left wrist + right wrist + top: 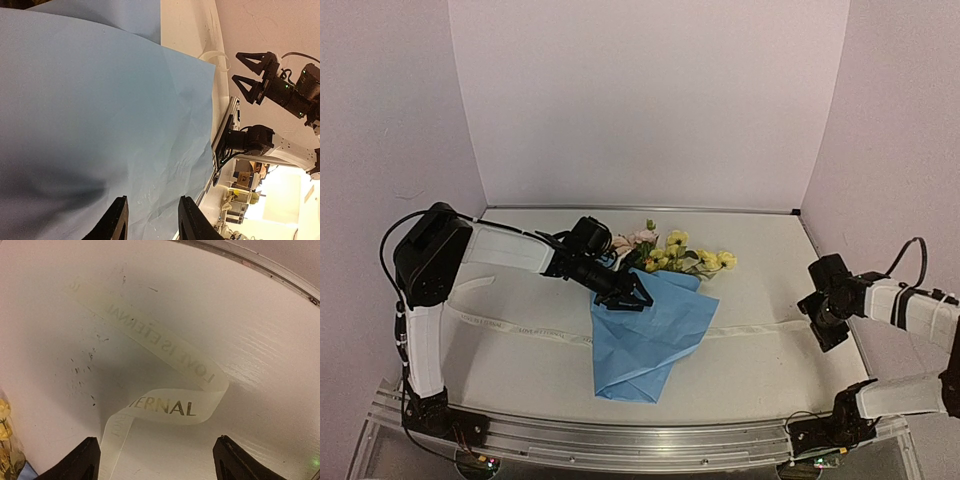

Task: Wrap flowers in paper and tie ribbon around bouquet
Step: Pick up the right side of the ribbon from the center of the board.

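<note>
At 9 o'clock your ribbon [520, 328] lies flat on the surface [760, 290], running under the bouquet [650, 340] at centre. Left gripper [632, 297] at its 11 o'clock rim, jaws narrowly parted over the paper [100, 125]. Right gripper [820, 322], 3 o'clock: jaws wide above ribbon.

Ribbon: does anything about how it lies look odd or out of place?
Yes. Near its right end the ribbon doubles back on itself in a loose, twisted loop instead of lying flat. Across the middle it lies flat, passing under the paper.
</note>
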Available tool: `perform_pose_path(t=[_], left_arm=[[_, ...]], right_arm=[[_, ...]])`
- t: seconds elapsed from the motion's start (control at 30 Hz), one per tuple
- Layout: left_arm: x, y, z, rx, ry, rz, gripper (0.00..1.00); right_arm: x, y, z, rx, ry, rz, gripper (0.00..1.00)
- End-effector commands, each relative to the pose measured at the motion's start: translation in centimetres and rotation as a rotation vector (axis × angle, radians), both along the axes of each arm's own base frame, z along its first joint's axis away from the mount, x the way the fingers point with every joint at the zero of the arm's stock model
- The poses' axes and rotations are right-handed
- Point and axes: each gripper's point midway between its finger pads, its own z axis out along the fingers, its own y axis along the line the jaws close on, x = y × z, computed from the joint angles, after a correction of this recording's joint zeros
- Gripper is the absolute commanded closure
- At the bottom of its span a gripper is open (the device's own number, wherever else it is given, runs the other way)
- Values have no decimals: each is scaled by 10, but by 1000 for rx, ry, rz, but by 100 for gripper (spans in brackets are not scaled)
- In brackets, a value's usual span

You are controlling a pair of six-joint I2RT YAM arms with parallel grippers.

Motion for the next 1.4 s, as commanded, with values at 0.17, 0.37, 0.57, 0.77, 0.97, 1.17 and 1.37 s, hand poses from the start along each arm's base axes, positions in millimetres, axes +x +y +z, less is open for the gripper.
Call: perform_pose_path(t=[0.17, 0.37, 0.57, 0.77, 0.97, 1.17, 1.37], left_arm=[[4, -10, 21, -61, -64, -34, 64], [4, -10, 28, -67, -78, -38, 65], [5, -8, 35, -68, -99, -24, 65], [14, -1, 54, -96, -144, 36, 64], [41, 37, 86, -129, -197, 200, 61], [72, 124, 93, -48, -200, 538, 58], [66, 289, 47, 307, -149, 1062, 51]], right_arm=[[-22, -31, -4, 26, -2, -266, 10], [-13, -28, -13, 80, 28, -297, 11], [-14, -40, -25, 69, 53, -328, 36], [6, -45, -11, 17, 25, -271, 93], [15, -49, 13, -24, -49, -221, 100], [31, -38, 50, -90, -151, -118, 100], [49, -7, 97, -200, -250, 27, 100]])
